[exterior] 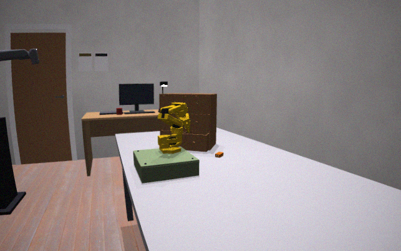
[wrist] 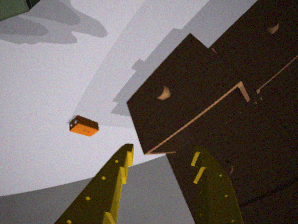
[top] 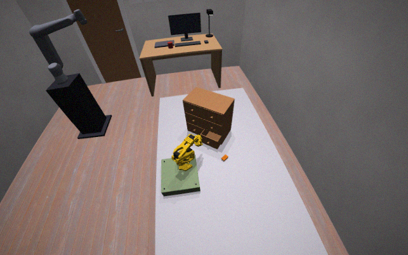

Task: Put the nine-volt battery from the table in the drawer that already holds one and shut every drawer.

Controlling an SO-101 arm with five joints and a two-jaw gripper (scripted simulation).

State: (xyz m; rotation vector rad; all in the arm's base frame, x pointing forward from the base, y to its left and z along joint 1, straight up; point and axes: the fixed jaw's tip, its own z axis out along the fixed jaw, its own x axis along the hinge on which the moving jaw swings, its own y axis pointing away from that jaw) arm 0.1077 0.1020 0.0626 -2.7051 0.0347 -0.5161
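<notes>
Battery (top: 224, 157) lies on the counter (top: 247, 196), near the chest's (top: 210, 101) pulled-out bottom drawer (top: 212, 137). Your claw (wrist: 160, 163) hangs partly open, holding nothing. Expect 1 small, rigid, light block (probably slick); pinch its narrow sides.

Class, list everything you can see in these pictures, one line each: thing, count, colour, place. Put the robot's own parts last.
Battery: one, orange, on the white table, apart from the chest.
Chest of drawers: one, brown, on the table; a bottom drawer pulled out.
Table: one, white.
Desk: one, tan, far wall; monitor, keyboard, lamp and red cup on it.
Door: one, brown.
Grey arm: one, on black pedestal, on the floor.
Base: one, green.
Arm: one, yellow.
Fingers: two, yellow, narrowly apart, holding nothing.
</notes>
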